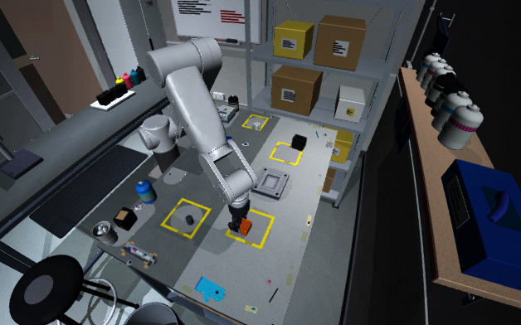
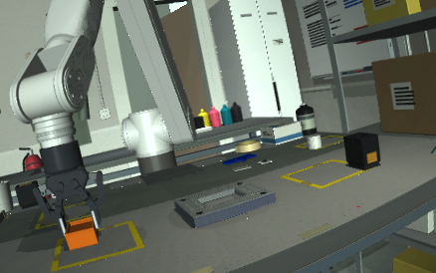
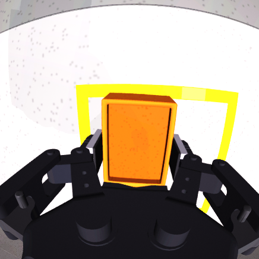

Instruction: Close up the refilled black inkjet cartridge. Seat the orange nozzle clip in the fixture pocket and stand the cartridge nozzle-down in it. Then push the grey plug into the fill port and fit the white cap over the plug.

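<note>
The orange nozzle clip (image 1: 245,226) (image 2: 81,233) (image 3: 137,139) sits on the table inside a yellow-outlined square, and my gripper (image 1: 238,224) (image 2: 77,221) (image 3: 137,148) is closed on it, one finger on each long side. The grey fixture (image 1: 271,183) (image 2: 225,202) with its pocket lies just beyond, further along the table. The black cartridge (image 1: 298,142) (image 2: 362,150) stands at the corner of another yellow square. The grey plug (image 1: 189,219) sits in the square to the left, and the white cap (image 1: 256,124) (image 2: 314,141) in the far square.
The table's near edge runs right of the clip's square. A blue can (image 1: 145,191), a small black box (image 1: 125,218) and a metal cup (image 1: 103,233) stand to the left. A shelf rack with cardboard boxes (image 1: 297,89) rises behind the table.
</note>
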Tool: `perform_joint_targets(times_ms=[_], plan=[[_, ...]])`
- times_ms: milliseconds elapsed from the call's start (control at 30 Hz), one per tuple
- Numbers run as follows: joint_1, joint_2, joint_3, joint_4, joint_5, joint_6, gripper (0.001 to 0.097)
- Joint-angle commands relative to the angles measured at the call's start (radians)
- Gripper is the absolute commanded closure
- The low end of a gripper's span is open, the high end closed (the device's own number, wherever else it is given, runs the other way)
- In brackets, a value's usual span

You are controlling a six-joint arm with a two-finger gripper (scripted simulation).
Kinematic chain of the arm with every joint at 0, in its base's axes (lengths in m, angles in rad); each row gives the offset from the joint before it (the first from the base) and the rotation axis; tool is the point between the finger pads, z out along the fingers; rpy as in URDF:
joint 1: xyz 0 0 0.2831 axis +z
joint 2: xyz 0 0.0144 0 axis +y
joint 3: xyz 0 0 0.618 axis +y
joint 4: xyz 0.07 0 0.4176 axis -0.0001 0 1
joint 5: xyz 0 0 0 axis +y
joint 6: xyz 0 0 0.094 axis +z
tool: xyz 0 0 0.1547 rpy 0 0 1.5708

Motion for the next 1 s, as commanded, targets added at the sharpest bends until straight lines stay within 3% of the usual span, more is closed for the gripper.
perform_joint_targets(times_ms=[0,133,467,967], plan=[[0.0,0.001,0.0,0.0,-0.002,0.0,0.0826],[0.0,0.001,0.0,0.0,-0.002,0.0,0.0901],[0.0,0.0,-0.001,-0.001,0.001,0.0,0.0901],[0.0,-0.036,-0.019,0.0,0.054,0.0,0.0901]])
